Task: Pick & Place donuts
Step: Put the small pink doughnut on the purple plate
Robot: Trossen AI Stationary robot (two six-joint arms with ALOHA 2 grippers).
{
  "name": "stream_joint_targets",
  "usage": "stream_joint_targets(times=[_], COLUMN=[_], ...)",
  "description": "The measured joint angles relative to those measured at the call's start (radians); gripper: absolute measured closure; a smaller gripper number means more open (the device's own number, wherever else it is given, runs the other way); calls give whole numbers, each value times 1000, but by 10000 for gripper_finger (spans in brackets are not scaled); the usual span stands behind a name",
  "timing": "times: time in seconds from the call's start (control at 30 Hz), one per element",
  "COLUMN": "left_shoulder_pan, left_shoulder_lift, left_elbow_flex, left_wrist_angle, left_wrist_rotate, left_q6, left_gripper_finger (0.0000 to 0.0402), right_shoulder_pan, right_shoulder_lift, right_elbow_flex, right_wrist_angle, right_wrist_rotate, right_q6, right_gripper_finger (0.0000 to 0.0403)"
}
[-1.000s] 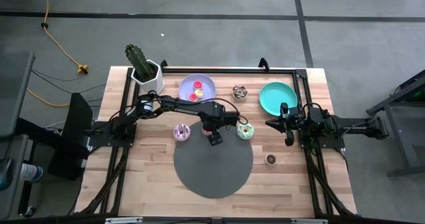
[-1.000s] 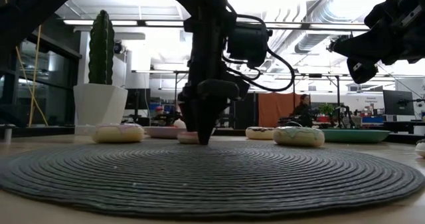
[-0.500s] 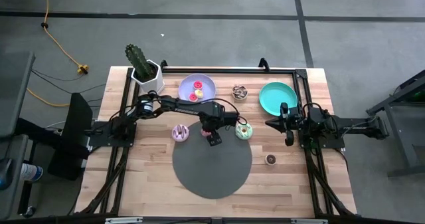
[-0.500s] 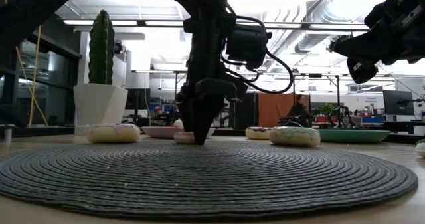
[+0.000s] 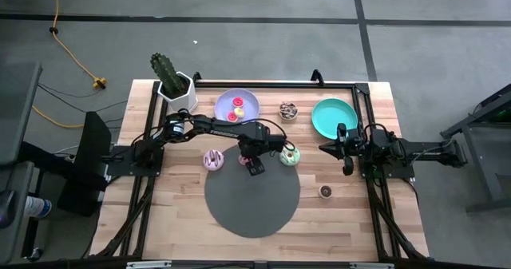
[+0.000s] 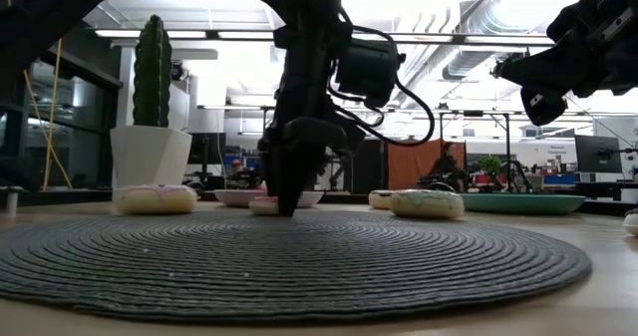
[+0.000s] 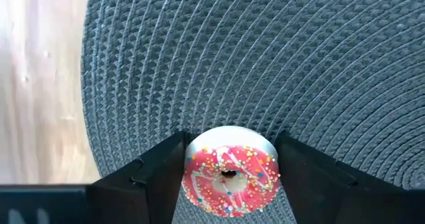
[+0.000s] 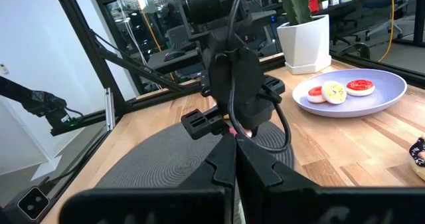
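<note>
Left gripper (image 5: 254, 166) fingers (image 7: 156, 177) clamped; right gripper (image 5: 346, 160) apparently shut.

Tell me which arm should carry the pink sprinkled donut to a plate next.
Left. Its pincer is already shut on the pink donut at the mat's far edge, near the lavender plate. The right pincer hangs shut by the table's right side, holding nothing.

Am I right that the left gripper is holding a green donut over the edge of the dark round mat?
Not quite: the donut between the left gripper fingers is pink with sprinkles, not green, as the left wrist view shows. It is indeed at the edge of the dark round mat.
</note>
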Motion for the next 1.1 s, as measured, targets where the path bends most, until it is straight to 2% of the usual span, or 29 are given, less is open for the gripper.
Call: stream_joint_targets(times=[0.5,0.93,1.1], left_shoulder_pan=[0,70,132], left_shoulder_lift=[-12,-13,-15], left_elbow_flex=[4,220,250], left_wrist_angle=[-24,-180,-181], left_wrist_rotate=[22,-4,0], left_q6=[8,101,-3], left_gripper_finger=[182,182,182], right_shoulder_pan=[0,0,0], right_shoulder_lift=[0,0,0], right_elbow_flex=[0,0,0], right_wrist_angle=[0,0,0], right_wrist_rotate=[0,0,0], right_q6=[0,0,0], right_gripper_finger=[402,402,402])
